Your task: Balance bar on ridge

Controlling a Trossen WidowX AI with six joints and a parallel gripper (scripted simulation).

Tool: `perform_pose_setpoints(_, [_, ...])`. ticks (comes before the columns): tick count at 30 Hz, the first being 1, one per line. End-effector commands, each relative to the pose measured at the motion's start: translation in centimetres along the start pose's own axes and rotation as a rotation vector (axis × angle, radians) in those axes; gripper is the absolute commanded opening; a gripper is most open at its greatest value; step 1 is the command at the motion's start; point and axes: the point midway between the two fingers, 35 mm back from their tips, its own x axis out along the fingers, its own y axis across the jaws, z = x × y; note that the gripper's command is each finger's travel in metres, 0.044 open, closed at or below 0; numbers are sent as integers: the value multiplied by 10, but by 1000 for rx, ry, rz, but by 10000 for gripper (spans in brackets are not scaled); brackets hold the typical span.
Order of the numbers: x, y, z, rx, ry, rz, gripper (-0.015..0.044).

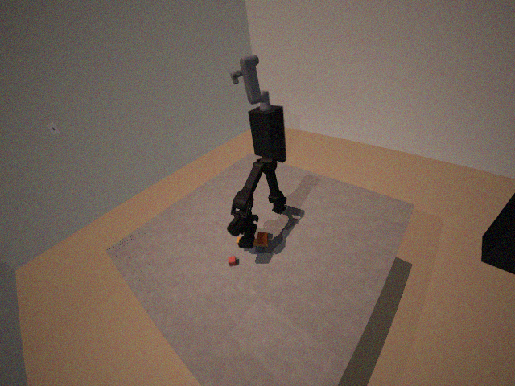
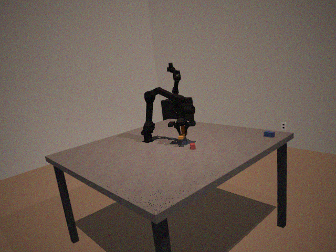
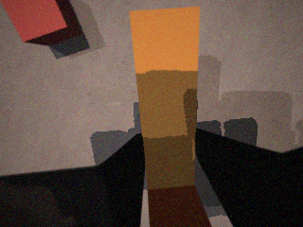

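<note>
The jaws are clamped on the orange bar (image 3: 166,101), 1 dark finger on each long side, gripping partway along its length so both ends stick out past the fingers. That grip looks chosen so the bar can be carried and set down crosswise. In the exterior view the bar (image 2: 182,130) hangs steeply tilted, almost on end, low over the bench (image 2: 168,173); whether its lower tip touches I cannot tell. A red block (image 2: 192,146) sits just beside it, possibly the ridge, and a blue block (image 2: 269,133) lies well apart near the far corner. The arm (image 2: 151,108) rises from its base, bends over at the elbow, and points the wrist straight down.
</note>
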Motion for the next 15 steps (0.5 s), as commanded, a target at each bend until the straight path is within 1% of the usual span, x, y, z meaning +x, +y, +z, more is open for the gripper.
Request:
perform_pose_setpoints(1, [1, 0, -1, 4, 5, 2, 0])
perform_pose_setpoints(15, [2, 0, -1, 4, 5, 2, 0])
